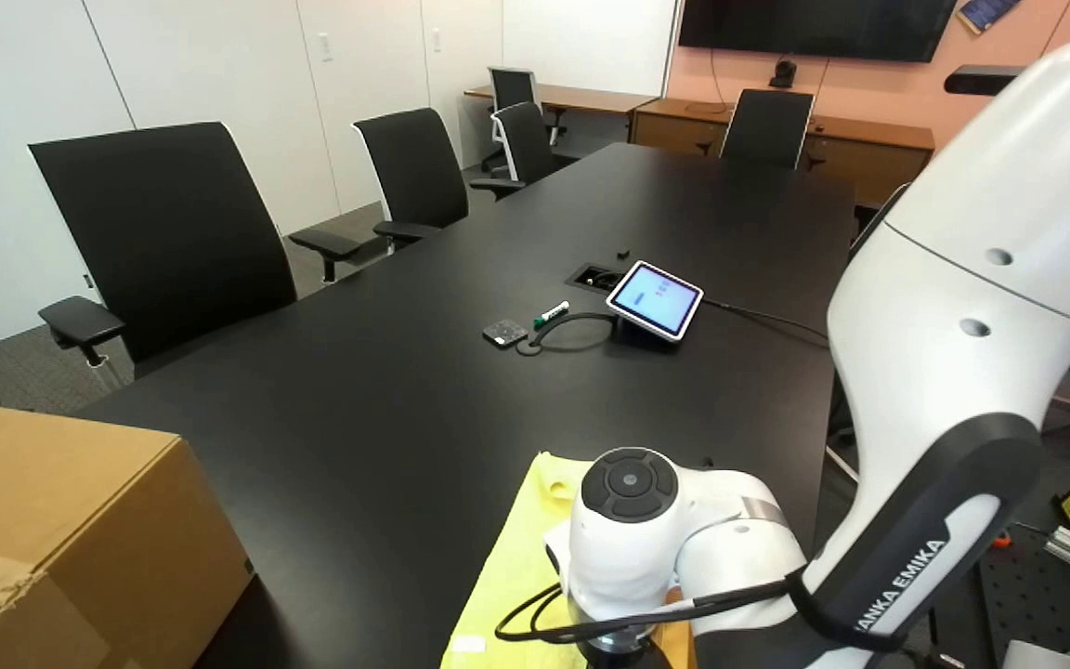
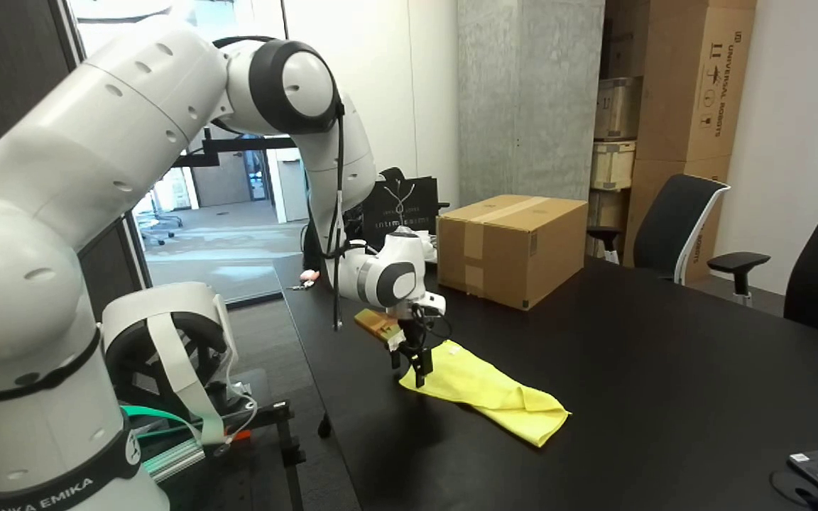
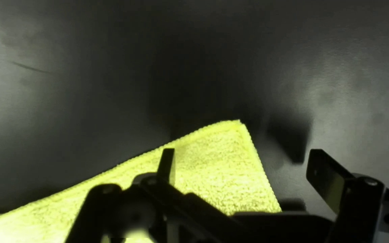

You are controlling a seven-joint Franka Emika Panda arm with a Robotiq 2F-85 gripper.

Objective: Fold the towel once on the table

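In an exterior view, the tool (image 2: pixel 408 375) points down near mid-frame, its fingers (image 2: pixel 421 367) well parted and gripping nothing. The yellow towel (image 2: pixel 476 380) starts beneath it and runs toward the lower right on the black worktop (image 2: pixel 664 369); there one layer shows from under another, so I judge it partly doubled. The cardboard box (image 2: pixel 512 248) stands apart, higher in the frame.

In the wrist view, one finger hangs over the towel left of centre; mid-frame, a hemmed corner lies between the fingers, ungripped; at right, a finger stands over bare worktop.

The towel should be light, soft and limp, and hard to damage. I would pinch that corner by its thicker edge, fingertips low against the worktop; a shallow bite could slip off.
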